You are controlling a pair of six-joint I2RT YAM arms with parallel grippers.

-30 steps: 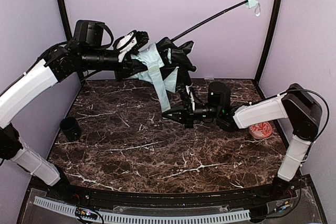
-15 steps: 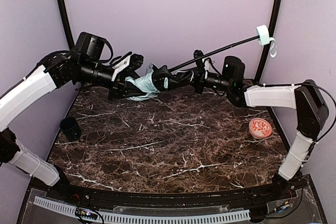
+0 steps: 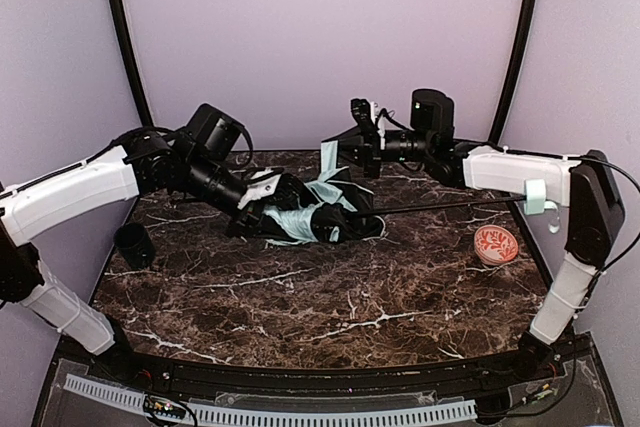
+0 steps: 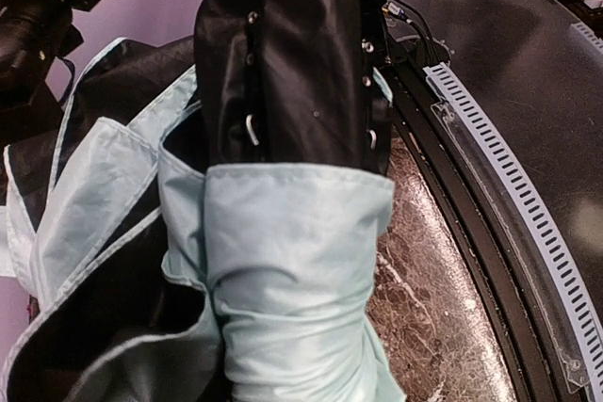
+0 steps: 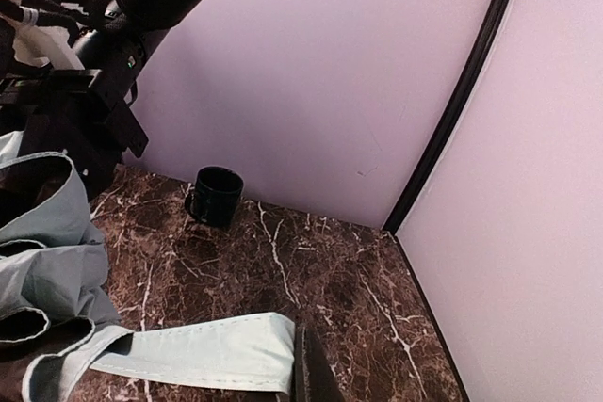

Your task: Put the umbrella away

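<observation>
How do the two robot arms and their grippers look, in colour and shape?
Both the left arm and the right arm have smooth white shells over black joints, with thin black cables looped outside. The left gripper and right gripper are black; the left shows a white part.

the left claw has its fingertips buried in the folds of the umbrella it grips, and in the left wrist view the fabric fills the picture, hiding the fingers and running off the bottom and left edges. in the right wrist view the right claw shows only as a dark sliver cut by the bottom edge, but where it meets the mint strap is in sight.
</observation>
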